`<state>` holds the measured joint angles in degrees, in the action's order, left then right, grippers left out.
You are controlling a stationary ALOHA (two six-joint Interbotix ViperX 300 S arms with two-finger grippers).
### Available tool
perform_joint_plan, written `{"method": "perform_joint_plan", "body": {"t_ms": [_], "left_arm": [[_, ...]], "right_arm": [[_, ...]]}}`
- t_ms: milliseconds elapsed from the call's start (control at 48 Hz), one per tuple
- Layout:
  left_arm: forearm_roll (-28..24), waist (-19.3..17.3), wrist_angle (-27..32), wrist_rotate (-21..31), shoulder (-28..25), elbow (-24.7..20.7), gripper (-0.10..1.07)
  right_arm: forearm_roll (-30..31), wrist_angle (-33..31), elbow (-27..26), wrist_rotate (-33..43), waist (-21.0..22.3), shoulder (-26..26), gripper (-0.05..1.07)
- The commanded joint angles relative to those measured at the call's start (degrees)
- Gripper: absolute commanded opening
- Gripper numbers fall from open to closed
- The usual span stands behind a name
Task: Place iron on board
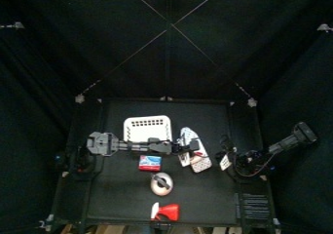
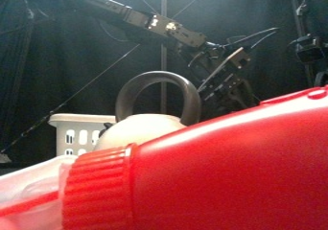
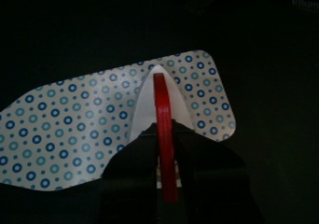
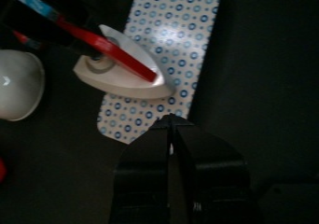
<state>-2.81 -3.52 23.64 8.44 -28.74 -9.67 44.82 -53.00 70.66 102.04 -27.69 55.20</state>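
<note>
Holding the iron in the left claw, jaws clamped on either side of the thin red handle that arches over the pale body. Hanging with its flat sole over one long edge of the board, near the wide, blunt end, nose aimed across the dotted cover; impossible to tell whether the sole already touches the cover or floats just above it. Keeping the right claw off the board's rounded end, closed to a slit and holding nothing.

Judging by looks: a small hollow plastic toy, so probably light, stiff and not easily crushed, yet smooth and likely slippery on the body. Best taken by the handle, as now, since the arch gives the jaws two flat sides and keeps the sole level and free to land. Worth avoiding the sloped shell, which offers nothing square to squeeze and would probably squirt out of a pinch. Likely to swing or tip around so narrow a handle if moved fast, so better lowered slowly and flat.

Expecting the board itself to be thin, light and easy to nudge, so pressing down or dragging across it seems unwise. Safer to shift towards the board's middle line before letting go, as a sole overhanging the edge could tip off.
</note>
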Motion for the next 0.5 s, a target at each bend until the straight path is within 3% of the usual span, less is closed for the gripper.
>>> {"method": "perform_joint_plan", "body": {"t_ms": [0,125,271,479], "left_arm": [[-0.1,-0.1,-0.1,0.1,1.0,-2.4,0.46],[-0.3,-0.2,0.0,0.1,1.0,-2.3,0.46],[-0.2,-0.4,0.0,0.1,0.7,-2.4,0.46],[-0.2,-0.4,0.0,0.1,0.7,-2.5,0.46]], "right_arm": [[-1.1,0.1,-0.1,1.3,-0.4,-3.2,0.07],[-2.7,4.7,0.4,2.8,-0.4,-6.0,0.07],[0.3,10.2,2.5,8.0,-0.2,-9.6,0.07],[1.4,13.8,4.2,10.8,-0.3,-10.5,0.07]]}}
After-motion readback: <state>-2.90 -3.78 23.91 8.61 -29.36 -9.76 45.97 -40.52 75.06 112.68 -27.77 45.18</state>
